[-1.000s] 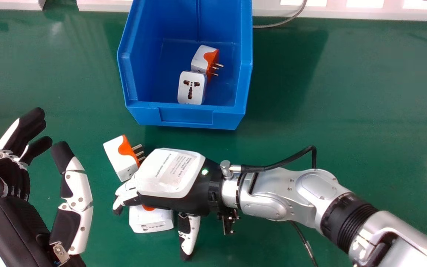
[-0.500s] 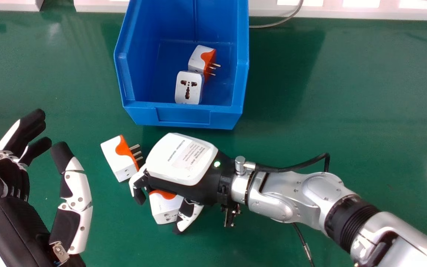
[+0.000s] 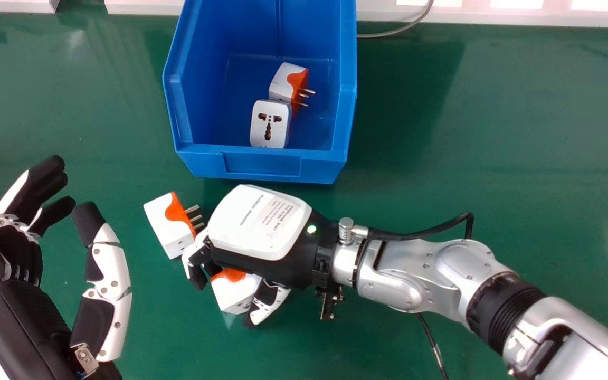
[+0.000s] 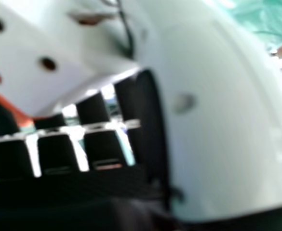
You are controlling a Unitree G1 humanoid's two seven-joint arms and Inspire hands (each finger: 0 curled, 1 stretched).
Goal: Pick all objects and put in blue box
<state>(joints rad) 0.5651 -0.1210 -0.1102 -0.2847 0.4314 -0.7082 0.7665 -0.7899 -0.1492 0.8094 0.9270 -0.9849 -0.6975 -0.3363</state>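
White plug adapter (image 3: 228,293) in right hand (image 3: 256,224), fingers curled round it (left hand (image 3: 112,274) relaxed, fingers apart).

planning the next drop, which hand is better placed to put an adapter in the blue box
The right hand: its fingers and thumb are closed round an adapter, near the front of the blue box, so it probably just needs to lift and carry. The left hand is farther off, holding nothing.

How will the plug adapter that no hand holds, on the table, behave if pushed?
The adapter will probably stay stiff, as its body looks hard. Its flat sides suggest sliding rather than rolling. Its pins stick out from one side and may catch on something.
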